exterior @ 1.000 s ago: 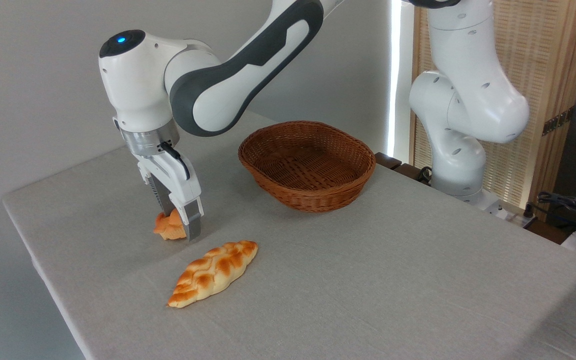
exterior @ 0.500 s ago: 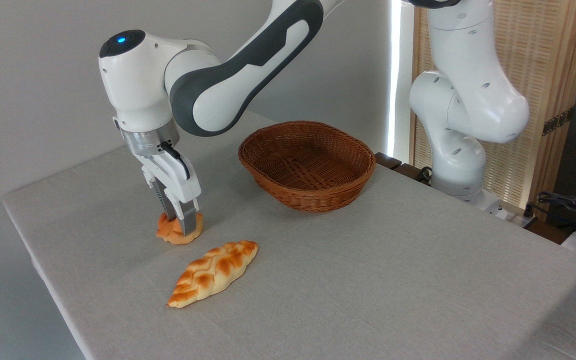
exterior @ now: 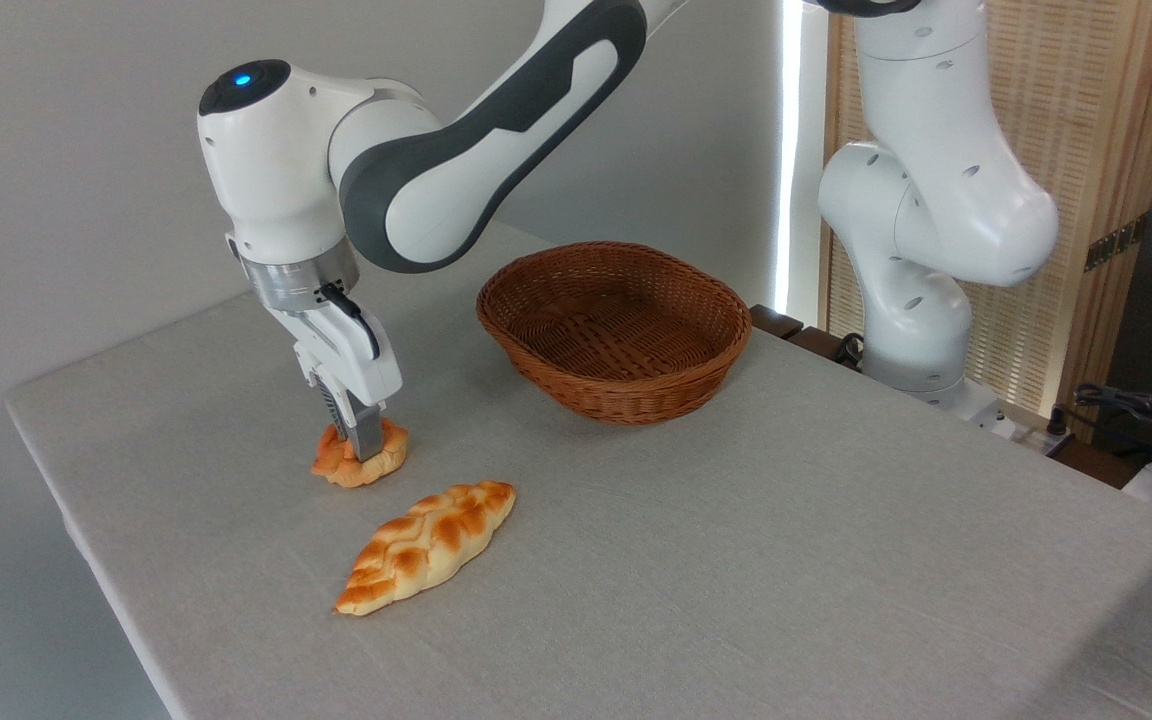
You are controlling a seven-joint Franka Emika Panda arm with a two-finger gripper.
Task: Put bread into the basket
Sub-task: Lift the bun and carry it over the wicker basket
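One fixed view, raised and oblique.
The bench (exterior: 736, 560) is being viewed from its front corner, moderately near.

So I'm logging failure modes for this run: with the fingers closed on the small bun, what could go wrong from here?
1. The gripper pinches only the middle of the soft bun; the lobed top may squash or slip out on lifting.
2. The braided loaf lies just in front; a low swing could knock it.
3. The basket has a raised rim; carried too low, the bun may catch on it.
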